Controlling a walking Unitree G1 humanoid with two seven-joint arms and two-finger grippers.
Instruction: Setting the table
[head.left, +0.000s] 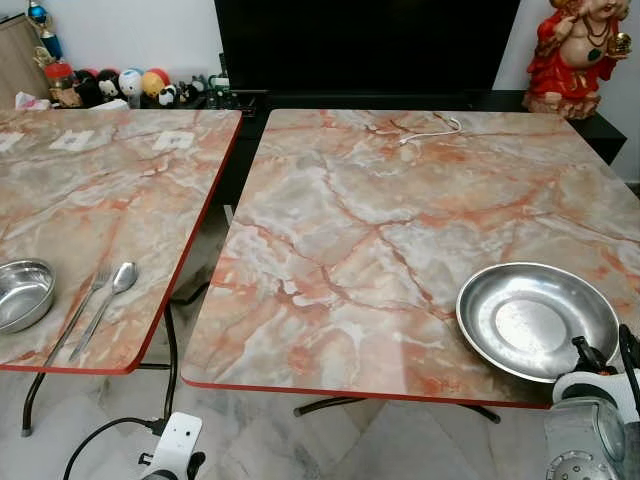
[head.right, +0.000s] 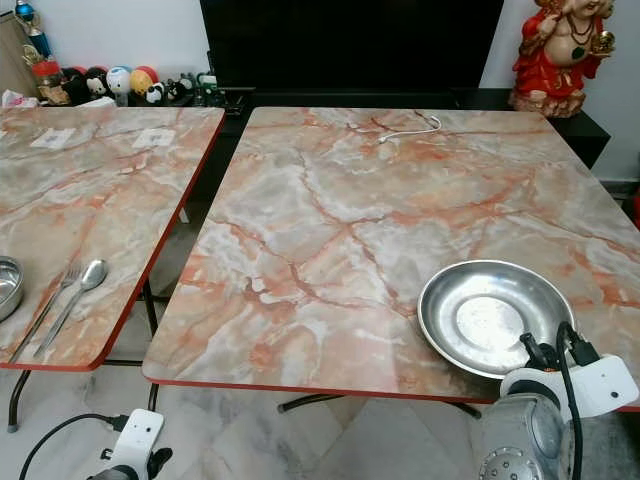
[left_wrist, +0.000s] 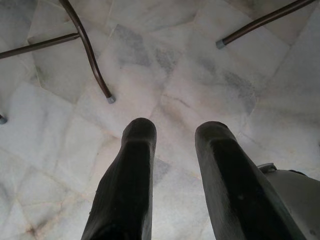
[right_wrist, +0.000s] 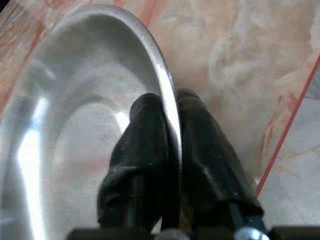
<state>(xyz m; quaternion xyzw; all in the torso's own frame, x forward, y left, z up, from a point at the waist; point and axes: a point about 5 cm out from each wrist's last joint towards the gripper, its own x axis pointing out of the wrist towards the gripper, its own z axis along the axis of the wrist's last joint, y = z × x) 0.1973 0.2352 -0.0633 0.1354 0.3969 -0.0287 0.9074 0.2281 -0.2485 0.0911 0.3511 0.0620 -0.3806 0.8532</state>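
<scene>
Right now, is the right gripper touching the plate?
Touching. The right wrist view shows the right gripper pinching the plate rim, one finger inside, one outside, no gap.

Two marble-patterned tabletops with red edging are set side by side, separated by a narrow gap. The larger tabletop (head.left: 400, 230) is positioned to the right; the second tabletop (head.left: 90, 190) is positioned to the left. Both are carried on dark metal legs (left_wrist: 90, 55) with capped feet. The floor (left_wrist: 165, 90) is laid in pale grey-veined marble tiles. A large black screen (head.left: 365, 45) is placed behind the tabletops against a white wall (head.left: 130, 30). A dark low cabinet (head.left: 590, 125) is located beneath it. A red and gold figurine (head.left: 575, 55) is stood at the far right. A row of small round toys (head.left: 120, 85) is arranged at the far left. A white cable (head.left: 432, 130) is laid on the larger tabletop's far edge.
</scene>
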